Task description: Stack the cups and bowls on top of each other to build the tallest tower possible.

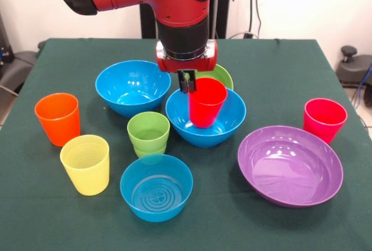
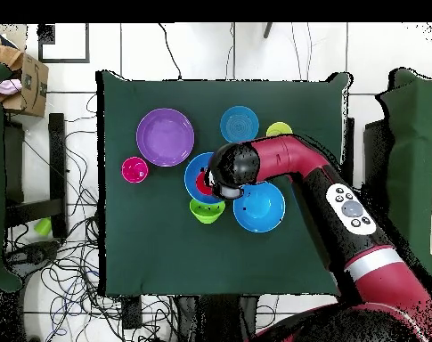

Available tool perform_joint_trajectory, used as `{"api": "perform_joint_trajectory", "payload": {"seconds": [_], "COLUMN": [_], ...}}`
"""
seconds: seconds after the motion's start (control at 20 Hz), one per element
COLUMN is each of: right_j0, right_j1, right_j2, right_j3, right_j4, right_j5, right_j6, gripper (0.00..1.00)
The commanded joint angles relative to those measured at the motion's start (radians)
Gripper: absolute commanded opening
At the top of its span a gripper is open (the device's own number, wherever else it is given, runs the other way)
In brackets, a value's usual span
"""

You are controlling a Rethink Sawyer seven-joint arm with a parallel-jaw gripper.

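Presently the gripper pinches the red cup's rim, cup sitting in a large blue bowl.

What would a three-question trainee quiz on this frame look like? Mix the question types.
1. True or false: the red cup at the tool stands inside a blue bowl.
2. Which cup stands nearest the purple bowl? A) orange B) pinkish-red C) yellow
3. Fill in: the light green cup stands directly behind the small ____ bowl with the ringed bottom.

Key: 1 true. 2 B, the pinkish-red cup. 3 blue, the small blue bowl.
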Motion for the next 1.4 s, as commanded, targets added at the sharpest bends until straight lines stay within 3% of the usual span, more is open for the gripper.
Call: {"api": "perform_joint_trajectory", "payload": {"seconds": [0.05, 0.6, 0.65, 1.4], "right_j0": [0.037, 0.028, 0.027, 0.022], "right_j1": [0.075, 0.089, 0.09, 0.112], "right_j2": [0.015, 0.019, 0.019, 0.027], "right_j3": [-0.013, -0.011, -0.011, -0.041], "right_j4": [-0.061, -0.063, -0.062, -0.067], "right_j5": [-0.026, -0.055, -0.054, -0.064], "right_j6": [-0.279, -0.271, -0.272, -0.276], "gripper": [0.0, 0.0, 1.0, 1.0]}}
